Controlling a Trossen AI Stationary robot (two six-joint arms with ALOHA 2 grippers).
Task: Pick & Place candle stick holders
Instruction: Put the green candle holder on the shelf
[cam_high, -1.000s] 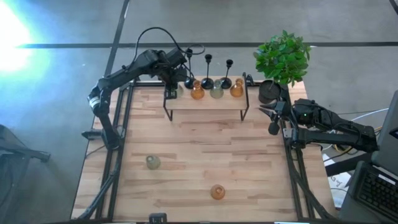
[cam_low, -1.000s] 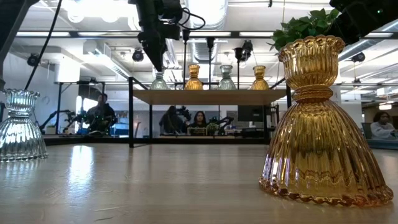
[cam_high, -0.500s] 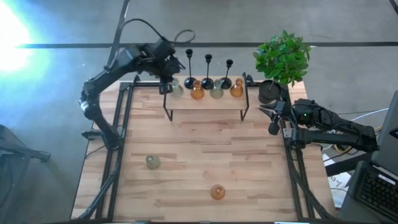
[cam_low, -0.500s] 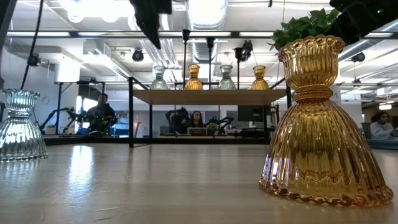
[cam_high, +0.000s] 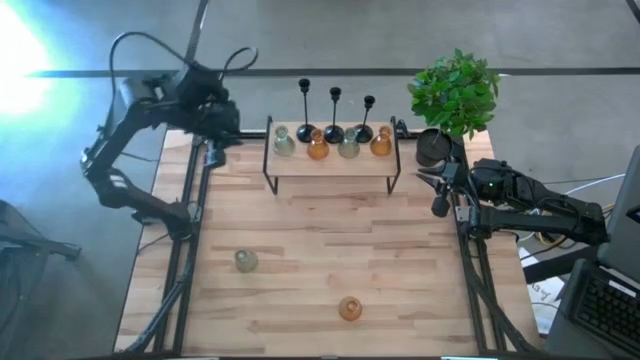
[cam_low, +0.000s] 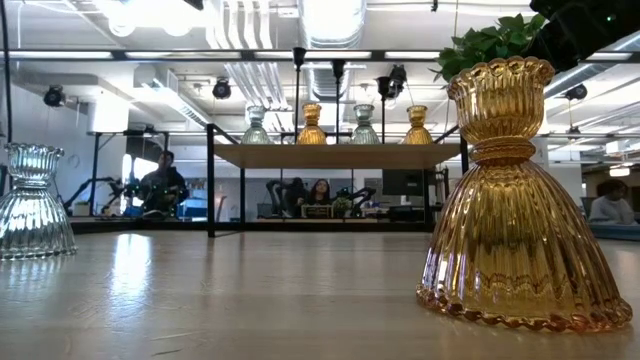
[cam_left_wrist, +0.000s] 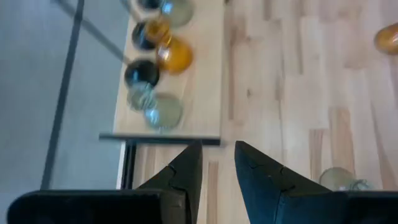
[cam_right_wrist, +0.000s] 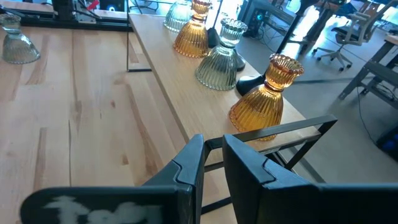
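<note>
Four glass holders stand on a raised wooden shelf (cam_high: 330, 163) at the table's far side: pale green (cam_high: 284, 143), amber (cam_high: 317, 148), pale green (cam_high: 348, 147), amber (cam_high: 381, 143). Three black candlesticks (cam_high: 334, 128) stand on their round bases just behind them. A pale green holder (cam_high: 246, 261) and an amber holder (cam_high: 349, 308) stand on the tabletop nearer me. My left gripper (cam_high: 213, 157) hangs empty over the table's far left corner, left of the shelf, with a narrow gap between its fingers (cam_left_wrist: 217, 146). My right gripper (cam_high: 438, 195) waits at the right edge, empty, fingers close together (cam_right_wrist: 213, 140).
A leafy green plant (cam_high: 455, 92) in a black pot (cam_high: 433, 148) stands at the far right corner, by the right arm. A black frame runs along the table's left and right edges. In the low view people sit in the room beyond the table.
My left gripper has drawn away from the pale green holder at the shelf's left end, rising and going toward the table's far left corner. That holder stays standing on the shelf.
</note>
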